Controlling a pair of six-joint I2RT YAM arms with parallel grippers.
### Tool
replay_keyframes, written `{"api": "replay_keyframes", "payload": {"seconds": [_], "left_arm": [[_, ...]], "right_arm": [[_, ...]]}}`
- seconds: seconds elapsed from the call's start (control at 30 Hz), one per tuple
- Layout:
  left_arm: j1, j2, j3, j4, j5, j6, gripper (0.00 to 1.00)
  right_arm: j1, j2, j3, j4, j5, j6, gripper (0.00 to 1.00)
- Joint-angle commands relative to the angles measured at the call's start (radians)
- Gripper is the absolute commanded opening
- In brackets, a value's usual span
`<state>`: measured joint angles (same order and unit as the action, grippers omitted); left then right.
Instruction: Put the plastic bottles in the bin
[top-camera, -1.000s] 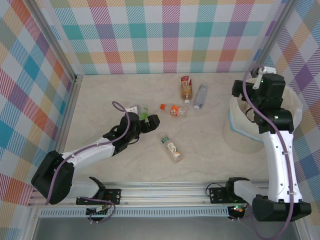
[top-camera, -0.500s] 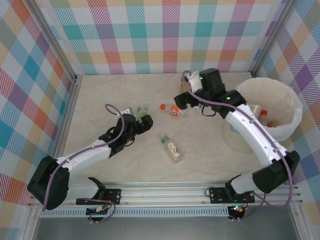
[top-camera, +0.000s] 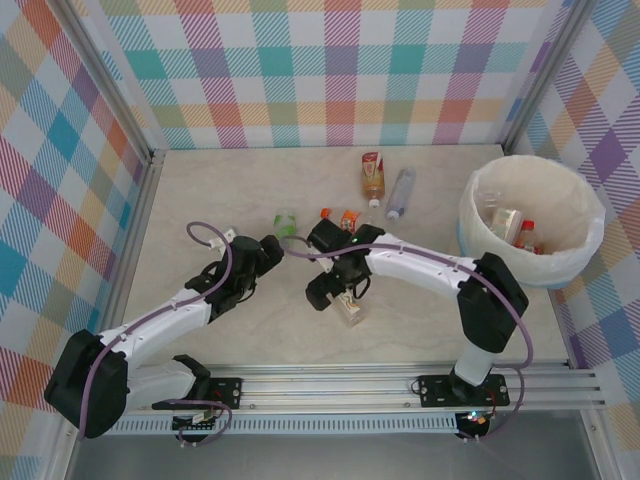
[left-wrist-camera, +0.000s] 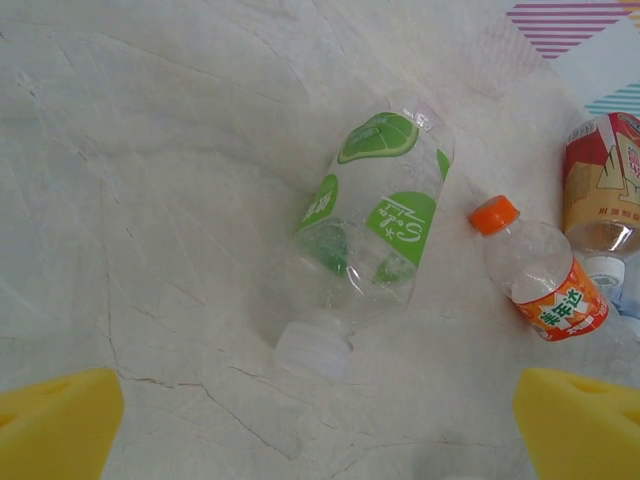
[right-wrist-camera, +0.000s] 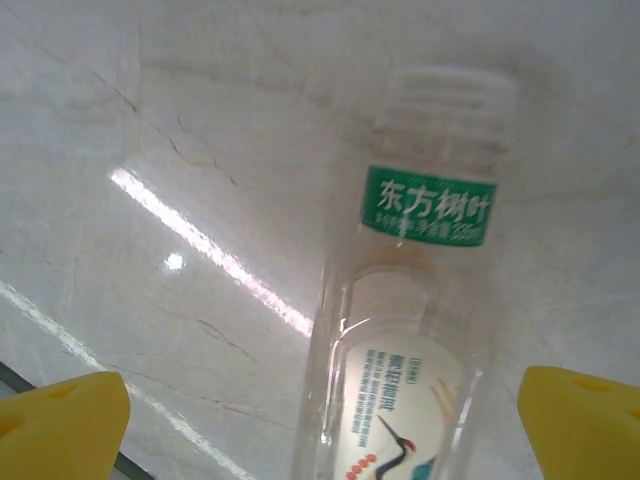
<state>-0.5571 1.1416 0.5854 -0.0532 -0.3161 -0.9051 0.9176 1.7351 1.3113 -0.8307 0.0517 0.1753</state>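
Left gripper, we see, gapes empty, green bottle at its one o'clock. Right gripper hangs open, empty, over a tan bottle, bin at two o'clock.

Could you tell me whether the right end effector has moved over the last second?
Yes. The right end effector swung left, away from the bin it was above, and now hangs open over a lying bottle.

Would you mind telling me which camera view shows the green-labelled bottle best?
The left wrist view: the green-labelled bottle lies whole, white cap nearest, just ahead of the open left hand. The top external view gives it small, beyond that hand. The right wrist view looks at a different, crane-labelled bottle.
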Motion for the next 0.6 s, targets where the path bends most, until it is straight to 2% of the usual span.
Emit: {"api": "replay_keyframes", "payload": {"seconds": [0.0, 0.2, 0.37, 0.57], "left_arm": [[0.016, 0.001, -0.006, -0.01, -0.008, -0.026, 1.0], [0.017, 0.004, -0.009, -0.017, -0.006, -0.034, 1.0], [0.02, 0.019, -0.01, 0.011, 0.018, -0.03, 1.0], [0.023, 0.032, -0.003, 0.032, 0.039, -0.017, 1.0]], "right_arm": [[0.004, 0.034, -0.022, -0.058, 0.04, 0.116, 0.99], [0.007, 0.058, -0.093, -0.019, 0.056, 0.165, 0.98], [0.007, 0.071, -0.163, 0.097, 0.033, 0.185, 0.75], [0.008, -0.009, -0.205, 0.175, 0.128, 0.186, 0.56]]}}
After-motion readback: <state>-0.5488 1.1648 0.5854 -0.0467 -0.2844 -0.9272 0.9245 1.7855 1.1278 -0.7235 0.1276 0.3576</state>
